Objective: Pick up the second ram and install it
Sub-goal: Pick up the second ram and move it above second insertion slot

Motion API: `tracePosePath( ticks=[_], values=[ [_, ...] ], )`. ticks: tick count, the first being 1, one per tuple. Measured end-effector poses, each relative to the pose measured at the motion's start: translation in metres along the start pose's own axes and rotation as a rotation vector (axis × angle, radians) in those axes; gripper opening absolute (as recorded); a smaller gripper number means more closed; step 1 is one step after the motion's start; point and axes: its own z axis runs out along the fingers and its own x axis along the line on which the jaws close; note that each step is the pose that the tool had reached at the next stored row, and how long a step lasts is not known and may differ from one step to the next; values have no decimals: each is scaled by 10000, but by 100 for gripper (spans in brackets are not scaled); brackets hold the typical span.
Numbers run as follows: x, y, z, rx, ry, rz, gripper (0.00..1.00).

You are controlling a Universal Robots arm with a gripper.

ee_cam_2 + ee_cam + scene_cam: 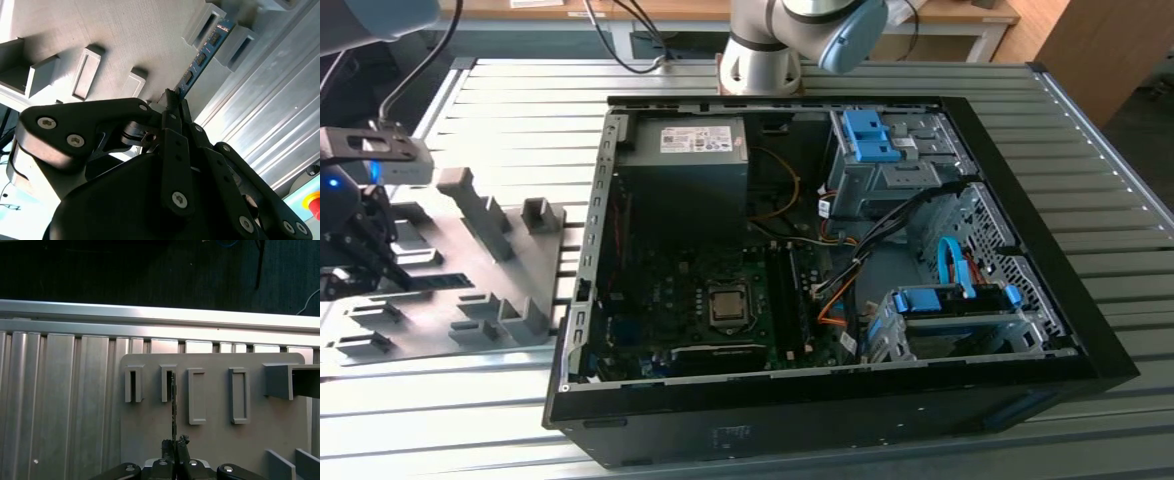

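Found the jaws pressed together on the near end of the second ram [202, 57], pinching its two flat faces, as both wrist views show. Noted the stick standing on edge and running straight out from the jaws across the grey holder plate [125, 35]. Confirmed this edge-on in the first wrist view, where the thin line of the board reaches a raised slot block [165, 385] and appears clear of its slot. Could not tell how far the lower edge rides clear of the plate. Noted more blocks of the same kind beside it on the plate. Located the plate on the slatted metal counter [1067, 140], at the exterior view's left, with the wrist of the arm [380, 160] above it. Located the open computer case [854, 425] just beside the plate, toward the exterior view's right, lying on its side. Picked out the long black memory slots [787, 290] next to the processor socket [727, 305]. Could not tell whether any slot is already filled. Judged the step in hand to be the pick-up: grip made, stick already out of the holder, installation not begun. Judged the next step to be the carry to the case, without twist or side load, given a thin board held by one end.
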Motion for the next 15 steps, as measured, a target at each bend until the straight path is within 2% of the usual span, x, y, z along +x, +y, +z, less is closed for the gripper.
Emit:
tracePosePath(
  ticks=[15],
  values=[
    [-2,2,-84,0,0,0,14]
  ],
)
